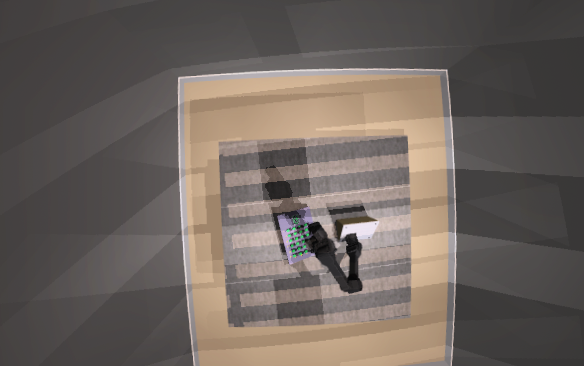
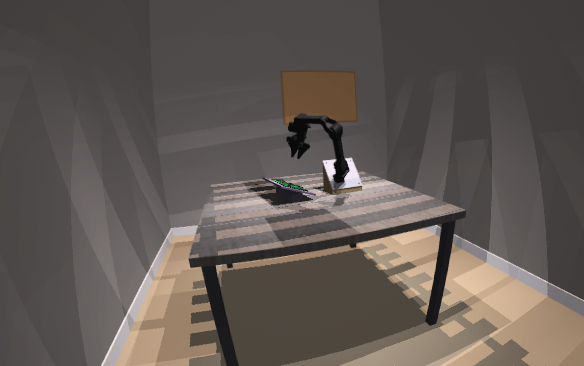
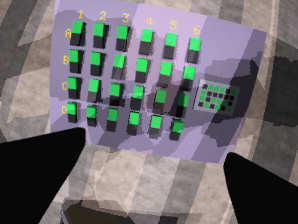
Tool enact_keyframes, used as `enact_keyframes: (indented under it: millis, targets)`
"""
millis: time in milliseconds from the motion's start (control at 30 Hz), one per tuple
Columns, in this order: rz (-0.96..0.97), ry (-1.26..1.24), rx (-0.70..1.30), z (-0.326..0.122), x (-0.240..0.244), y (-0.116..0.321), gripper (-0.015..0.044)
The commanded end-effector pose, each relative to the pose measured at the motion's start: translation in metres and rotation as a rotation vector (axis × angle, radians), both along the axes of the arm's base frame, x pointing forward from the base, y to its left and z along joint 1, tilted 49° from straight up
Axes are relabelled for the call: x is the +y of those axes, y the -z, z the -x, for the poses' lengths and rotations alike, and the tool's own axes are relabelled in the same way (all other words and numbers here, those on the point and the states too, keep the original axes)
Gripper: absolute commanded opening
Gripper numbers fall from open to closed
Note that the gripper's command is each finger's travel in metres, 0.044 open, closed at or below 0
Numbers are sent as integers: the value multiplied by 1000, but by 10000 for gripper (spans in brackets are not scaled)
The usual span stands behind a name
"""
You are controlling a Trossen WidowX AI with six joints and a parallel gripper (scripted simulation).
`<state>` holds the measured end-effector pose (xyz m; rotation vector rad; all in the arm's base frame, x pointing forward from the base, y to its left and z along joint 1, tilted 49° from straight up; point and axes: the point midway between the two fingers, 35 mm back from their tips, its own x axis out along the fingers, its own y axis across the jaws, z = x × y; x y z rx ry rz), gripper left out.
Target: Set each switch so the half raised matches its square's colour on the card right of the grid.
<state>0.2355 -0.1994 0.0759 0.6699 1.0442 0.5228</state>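
The purple tilted panel (image 1: 308, 213) (image 3: 220, 57) carries switches in rows A to D and columns 1 to 6. In the wrist view every switch, such as A1 (image 3: 77, 33) and D6 (image 3: 177, 127), shows a green far half and a dark near half; which half is raised is hard to tell on many. The small card (image 3: 216, 97) (image 1: 296, 220) lies on the panel right of column 6, with green and dark squares too small to read surely. My gripper (image 2: 297, 154) (image 3: 156, 148) is open and empty, high above the panel, its fingertips near the panel's near edge in the wrist view.
The arm's base stands by a white sloped block (image 1: 359, 230) (image 2: 352, 170), to the right of the panel. Both are on the striped table (image 1: 360, 172) (image 2: 400, 212). A brown board (image 2: 320, 97) hangs on the wall behind. Shadows cross the panel's right part.
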Motion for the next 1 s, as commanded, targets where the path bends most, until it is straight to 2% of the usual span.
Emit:
enact_keyframes:
  millis: [0,233,467,633,967]
  targets:
    - [1,1,0,-2,1,1,374]
    - [-18,7,-12,-82,62,17,190]
    - [-26,5,-15,-89,70,18,6]
    - [-28,23,-33,-103,94,37,0]
    - [-29,23,-35,-108,103,44,0]
